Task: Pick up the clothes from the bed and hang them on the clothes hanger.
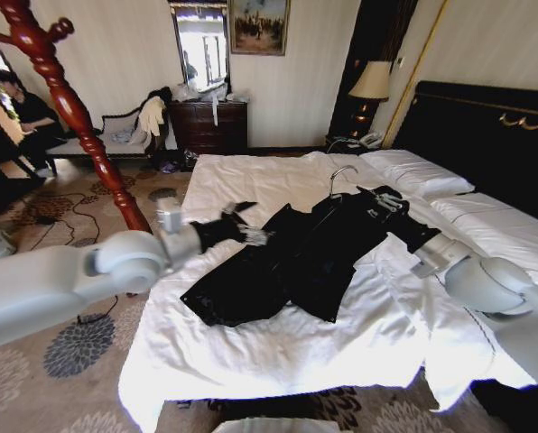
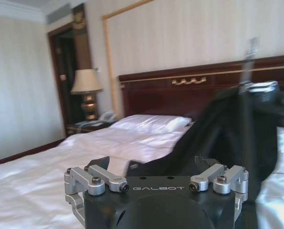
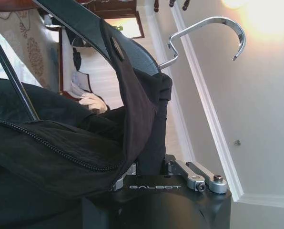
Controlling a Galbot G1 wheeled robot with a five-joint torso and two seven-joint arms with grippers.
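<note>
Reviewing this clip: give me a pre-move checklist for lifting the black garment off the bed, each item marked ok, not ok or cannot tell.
1. Right gripper closed on the clothes near the collar: ok, fabric sits pinched between its fingers.
2. Left gripper has hold of the clothes: cannot tell; it is at the garment's edge.
3. Metal hook free and upright above the collar: ok.
4. Clothes off the bed: not ok, most of the fabric lies spread on the duvet.
5. Clothes hanger within view for the hang: ok, it stands to the robot's left beside the bed.
</note>
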